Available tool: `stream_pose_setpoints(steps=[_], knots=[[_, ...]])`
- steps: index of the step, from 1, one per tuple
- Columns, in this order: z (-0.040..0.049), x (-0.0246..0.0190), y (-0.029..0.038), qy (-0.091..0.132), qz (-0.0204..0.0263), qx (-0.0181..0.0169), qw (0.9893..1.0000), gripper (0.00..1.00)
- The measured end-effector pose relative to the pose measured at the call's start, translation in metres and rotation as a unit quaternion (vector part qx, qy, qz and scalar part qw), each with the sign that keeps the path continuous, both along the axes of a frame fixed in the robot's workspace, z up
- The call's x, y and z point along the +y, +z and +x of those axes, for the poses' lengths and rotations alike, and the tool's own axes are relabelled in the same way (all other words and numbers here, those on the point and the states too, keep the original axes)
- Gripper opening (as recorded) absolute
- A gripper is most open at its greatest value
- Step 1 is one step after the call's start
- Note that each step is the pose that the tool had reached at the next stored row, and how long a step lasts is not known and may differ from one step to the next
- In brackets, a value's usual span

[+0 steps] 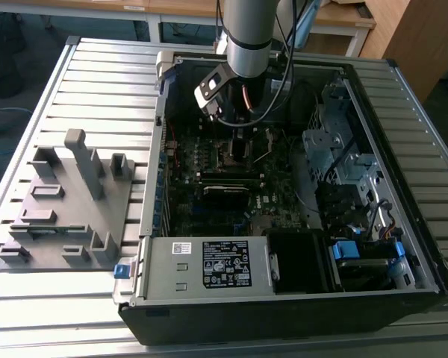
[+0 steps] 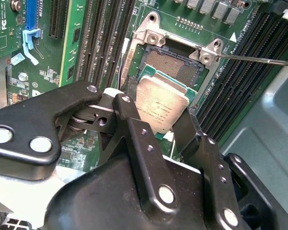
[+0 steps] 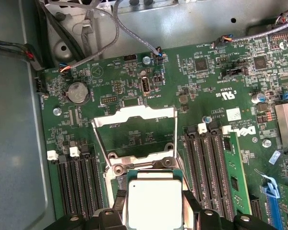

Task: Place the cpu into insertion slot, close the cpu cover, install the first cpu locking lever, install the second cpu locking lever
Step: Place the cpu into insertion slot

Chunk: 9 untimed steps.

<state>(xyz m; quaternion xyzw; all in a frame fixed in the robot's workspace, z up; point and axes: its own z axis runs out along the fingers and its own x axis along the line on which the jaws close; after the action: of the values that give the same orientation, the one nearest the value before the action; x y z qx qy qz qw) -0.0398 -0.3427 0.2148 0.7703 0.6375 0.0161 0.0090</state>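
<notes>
My gripper is shut on the cpu, a silvery square plate with a green edge, held by two opposite sides between black fingers. The cpu hangs tilted just over the near half of the insertion slot, whose dark pin field still shows beyond it. In the first wrist view the cpu sits between the fingers of the gripper, and the cpu cover stands swung open behind the slot. A thin locking lever sticks out sideways, unlatched. In the exterior view the gripper is down inside the computer case.
Rows of black memory slots flank the socket on both sides. A grey power supply and a drive cage line the case. A grey moulded fixture lies on the slatted table at the exterior view's left. Cables run along the case wall.
</notes>
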Motion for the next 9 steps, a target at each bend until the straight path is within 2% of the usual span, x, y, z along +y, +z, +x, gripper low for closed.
stream_pose_setpoints(steps=[9], knots=[[0.0,0.0,0.0,-0.006,0.0,0.0,1.0,0.54]])
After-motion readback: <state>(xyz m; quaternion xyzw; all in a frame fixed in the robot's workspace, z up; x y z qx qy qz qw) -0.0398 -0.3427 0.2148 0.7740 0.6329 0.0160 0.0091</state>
